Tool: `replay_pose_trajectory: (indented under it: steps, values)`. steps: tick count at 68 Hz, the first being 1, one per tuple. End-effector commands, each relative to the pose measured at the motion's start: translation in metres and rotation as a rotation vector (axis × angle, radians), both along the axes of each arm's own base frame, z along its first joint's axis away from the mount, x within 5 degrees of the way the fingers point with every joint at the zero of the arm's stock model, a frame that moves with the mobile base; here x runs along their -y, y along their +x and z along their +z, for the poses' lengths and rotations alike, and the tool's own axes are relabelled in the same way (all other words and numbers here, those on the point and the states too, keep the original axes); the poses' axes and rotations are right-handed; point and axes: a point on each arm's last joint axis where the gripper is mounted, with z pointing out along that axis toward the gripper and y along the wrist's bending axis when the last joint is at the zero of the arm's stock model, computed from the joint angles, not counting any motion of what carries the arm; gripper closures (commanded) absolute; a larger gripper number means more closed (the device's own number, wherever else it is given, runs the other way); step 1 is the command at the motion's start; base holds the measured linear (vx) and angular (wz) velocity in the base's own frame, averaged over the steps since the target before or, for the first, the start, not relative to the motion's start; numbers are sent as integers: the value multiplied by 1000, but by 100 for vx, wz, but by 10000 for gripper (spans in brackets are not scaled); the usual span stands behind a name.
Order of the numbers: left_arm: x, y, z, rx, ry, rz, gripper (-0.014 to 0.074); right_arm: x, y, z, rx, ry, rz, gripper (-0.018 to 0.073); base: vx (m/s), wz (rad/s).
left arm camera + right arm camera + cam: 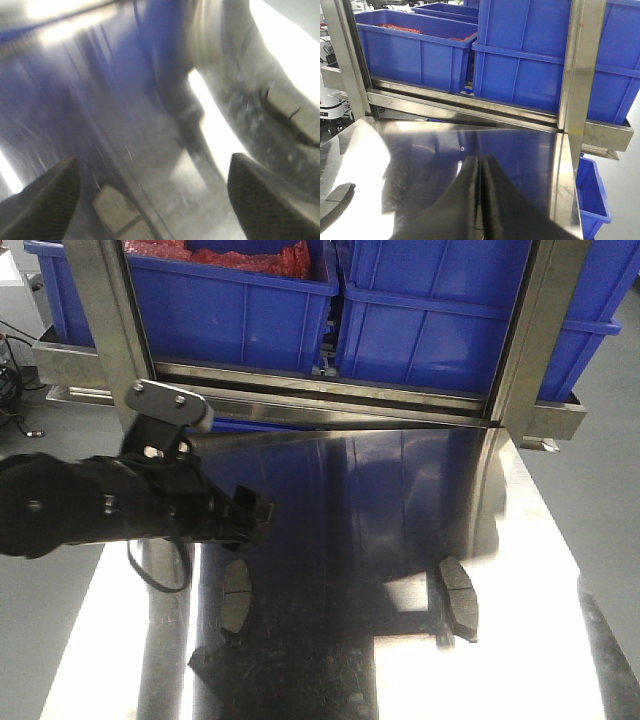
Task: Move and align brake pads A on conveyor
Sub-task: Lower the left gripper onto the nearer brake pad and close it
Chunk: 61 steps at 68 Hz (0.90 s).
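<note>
One of the brake pads A is lying on the table, a second pad well apart. The left gripper is hovering over the first, wide open and empty. The right gripper is sitting closed, empty. Recommended: centre the jaws across the pad's width before closing.

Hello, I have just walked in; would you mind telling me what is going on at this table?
The robot's left gripper hovers open over the steel table, well above one brake pad, which shows between its fingers in the blurred wrist view. A second pad lies apart to the right. Neither is held. The right gripper is shut on nothing and faces the blue bins.
</note>
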Motion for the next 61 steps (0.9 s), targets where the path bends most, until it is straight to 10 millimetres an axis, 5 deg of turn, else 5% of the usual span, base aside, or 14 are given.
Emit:
replay_pose_trajectory:
  steps: [1, 13, 48, 61]
  values:
    - [4, 10, 14, -6, -16, 84, 63, 0, 0, 15, 91, 15, -2, 565, 0, 0]
    - [2, 23, 3, -172, -30, 311, 62, 0, 0, 15, 91, 15, -2, 565, 0, 0]
    - [31, 36, -73, -360, 72, 293, 62, 0, 0, 15, 91, 15, -2, 565, 0, 0]
    - [33, 38, -77, -366, 62, 310, 62, 0, 0, 15, 91, 15, -2, 565, 0, 0]
